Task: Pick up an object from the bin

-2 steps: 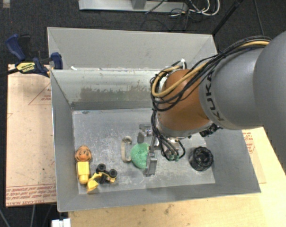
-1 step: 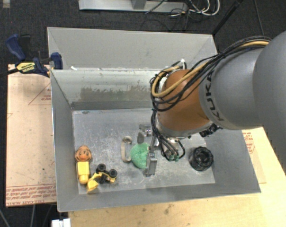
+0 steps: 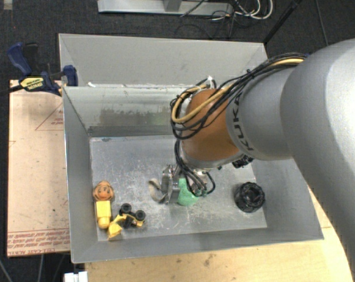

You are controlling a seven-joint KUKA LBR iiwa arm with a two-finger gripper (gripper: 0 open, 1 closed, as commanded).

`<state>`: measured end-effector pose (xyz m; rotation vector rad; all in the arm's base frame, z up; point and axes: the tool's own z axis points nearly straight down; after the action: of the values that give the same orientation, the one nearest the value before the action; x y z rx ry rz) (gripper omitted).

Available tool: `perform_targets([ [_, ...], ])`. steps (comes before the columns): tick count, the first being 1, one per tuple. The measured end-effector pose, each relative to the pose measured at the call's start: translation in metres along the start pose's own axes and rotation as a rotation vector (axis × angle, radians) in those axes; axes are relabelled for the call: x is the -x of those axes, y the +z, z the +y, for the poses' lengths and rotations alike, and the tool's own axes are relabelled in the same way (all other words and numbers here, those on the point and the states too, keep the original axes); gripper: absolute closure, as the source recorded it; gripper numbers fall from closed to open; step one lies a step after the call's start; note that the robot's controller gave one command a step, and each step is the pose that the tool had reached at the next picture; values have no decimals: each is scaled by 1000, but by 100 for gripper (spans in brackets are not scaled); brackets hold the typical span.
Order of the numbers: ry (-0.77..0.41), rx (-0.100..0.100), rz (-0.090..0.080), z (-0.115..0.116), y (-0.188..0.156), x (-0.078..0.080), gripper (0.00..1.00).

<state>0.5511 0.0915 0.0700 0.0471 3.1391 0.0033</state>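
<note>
Gripper position: the gripper (image 3: pixel 164 191) sits low over the floor of the bin (image 3: pixel 77 157), about the middle, a little toward the near wall.
Green piece vs gripper: a small green piece (image 3: pixel 187 197) lies just right of the gripper's metal tip, against it or touching it. Its left and upper edges run under the gripper body.
Green piece in bin: on the floor at mid-bin, toward the near wall, between the yellow toys on the left and the black round thing on the right.
Green piece, look: bright green, small, a rounded lump with a smooth surface. Its exact kind cannot be read.
Gripper state: cannot tell how far open it is, nor whether the green piece is gripped or merely beside it.
Hidden: the arm (image 3: pixel 295 110) comes in from the right and covers the bin's right side and part of the floor. The orange cover (image 3: pixel 207 134) and looped cables (image 3: pixel 189 107) hide the gripper's upper part and the top of the green piece.
Black round thing: dark and knobbly (image 3: pixel 249 196), on the floor right of the green piece, clearly apart from it.
Yellow figure: a toy (image 3: pixel 103 203) with a brown round head, lying flat in the near-left corner.
Yellow-and-black toy: small (image 3: pixel 127 218), just right of the figure — details hard to make out.
</note>
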Motion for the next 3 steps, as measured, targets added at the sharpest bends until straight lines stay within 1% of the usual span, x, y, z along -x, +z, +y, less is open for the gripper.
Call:
perform_targets([
  [1, 0, 0, 0, 0, 0, 0, 100],
  [2, 1, -1, 3, 1, -12, -9, 100],
  [3, -13, -1, 2, -11, -42, 8, 100],
])
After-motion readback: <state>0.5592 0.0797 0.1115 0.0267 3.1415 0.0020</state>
